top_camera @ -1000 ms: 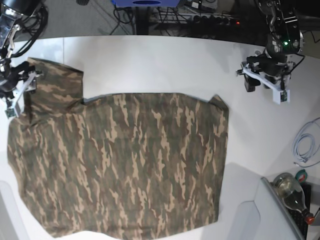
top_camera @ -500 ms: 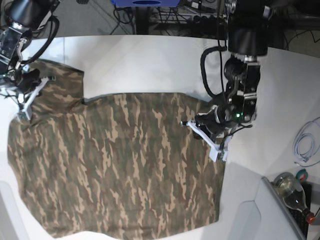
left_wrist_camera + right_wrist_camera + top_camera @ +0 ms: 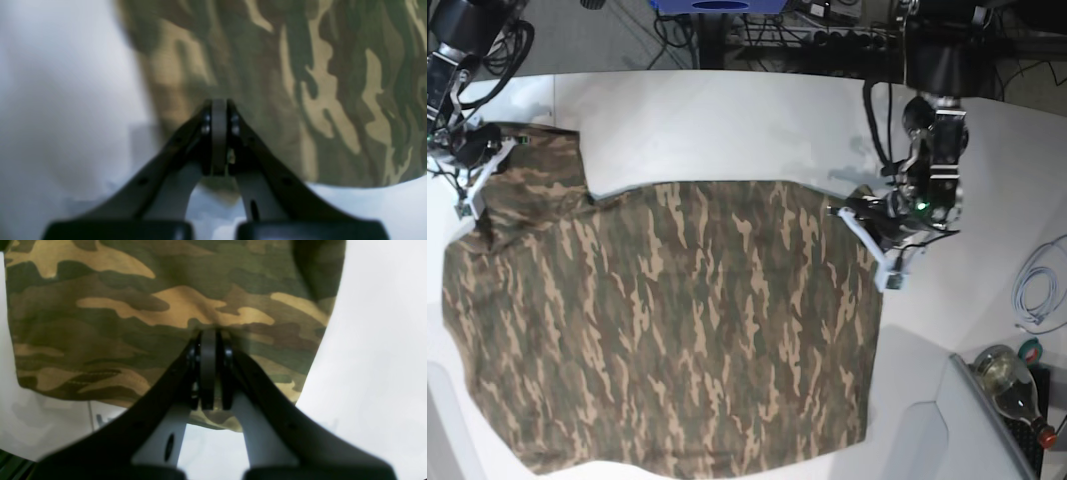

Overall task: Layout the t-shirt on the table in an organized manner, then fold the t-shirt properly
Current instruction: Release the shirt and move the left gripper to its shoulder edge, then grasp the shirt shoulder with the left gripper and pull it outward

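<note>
Both end effectors pinch shirt (image 3: 677,330) edges: left end effector (image 3: 870,222) at right, right end effector (image 3: 477,160) at far left; bare desk (image 3: 727,130) beyond.

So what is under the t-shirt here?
The white table shows around the t-shirt, which lies spread on it. Whatever sits beneath the cloth is covered. Both grippers, left and right, pinch its edges.

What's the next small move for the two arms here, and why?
Probably pull the two grippers gently apart to tension the cloth. Both the left gripper and right gripper look shut on the t-shirt, at its opposite far corners in the base view, and the sleeve near the right gripper lies mostly flat on the table.
</note>
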`<state>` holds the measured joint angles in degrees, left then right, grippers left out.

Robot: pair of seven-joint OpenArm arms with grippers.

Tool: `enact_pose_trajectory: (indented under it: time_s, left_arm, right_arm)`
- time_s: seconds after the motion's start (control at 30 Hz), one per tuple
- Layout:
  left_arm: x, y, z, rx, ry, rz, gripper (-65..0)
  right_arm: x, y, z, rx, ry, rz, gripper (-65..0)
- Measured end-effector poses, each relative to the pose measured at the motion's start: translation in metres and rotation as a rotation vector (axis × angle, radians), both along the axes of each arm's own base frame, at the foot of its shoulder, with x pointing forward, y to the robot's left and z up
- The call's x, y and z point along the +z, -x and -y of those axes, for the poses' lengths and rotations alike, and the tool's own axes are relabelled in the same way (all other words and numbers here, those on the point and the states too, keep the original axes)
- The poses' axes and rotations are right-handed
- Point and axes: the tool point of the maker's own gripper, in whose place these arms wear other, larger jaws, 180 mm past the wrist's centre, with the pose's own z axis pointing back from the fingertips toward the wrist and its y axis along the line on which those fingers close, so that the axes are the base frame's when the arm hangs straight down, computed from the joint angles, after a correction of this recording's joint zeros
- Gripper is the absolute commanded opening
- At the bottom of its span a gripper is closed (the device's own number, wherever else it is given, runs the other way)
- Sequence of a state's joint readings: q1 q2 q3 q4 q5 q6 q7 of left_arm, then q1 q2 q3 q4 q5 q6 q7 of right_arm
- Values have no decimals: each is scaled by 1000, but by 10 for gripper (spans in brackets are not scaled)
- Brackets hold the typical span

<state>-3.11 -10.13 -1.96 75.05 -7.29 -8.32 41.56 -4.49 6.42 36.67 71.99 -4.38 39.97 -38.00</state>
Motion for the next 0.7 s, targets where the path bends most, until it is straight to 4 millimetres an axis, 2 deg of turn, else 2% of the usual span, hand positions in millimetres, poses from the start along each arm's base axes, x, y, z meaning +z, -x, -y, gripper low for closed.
enact_pose_trajectory:
  time_s: [0.07,0.13,0.17,0.2,0.27,0.33,0.37,0.47,0.6,0.7]
  left_arm:
    - [26,-2,-2,-10,-28,73,-650]
    - [49,2,10,-45,-20,125,-650]
    - [54,9,17,-57,-11,135,-650]
    - [54,19,23,-69,2,129,-650]
    - [37,49,28,-75,11,67,-650]
    - [16,79,21,-60,-1,-25,-650]
    - [13,83,14,-39,-3,-25,-650]
    - [15,73,-4,60,7,77,-650]
    - [-5,85,-6,68,27,34,-650]
    - [-4,81,-7,72,23,36,-650]
  right_arm:
    - [0,1,0,0,2,-6,-624]
    - [-1,1,0,-1,1,-6,-624]
    - [0,1,-1,-1,1,-5,-624]
    - [0,1,0,-1,0,-5,-624]
    - [-1,1,-1,-1,0,-5,-624]
    - [-1,1,-1,-1,0,-3,-624]
    - [-1,1,-1,-1,0,-3,-624]
    - [0,1,-1,-1,0,-4,-624]
    - [-1,0,-1,2,0,-4,-624]
    - [-1,0,-1,3,0,-5,-624]
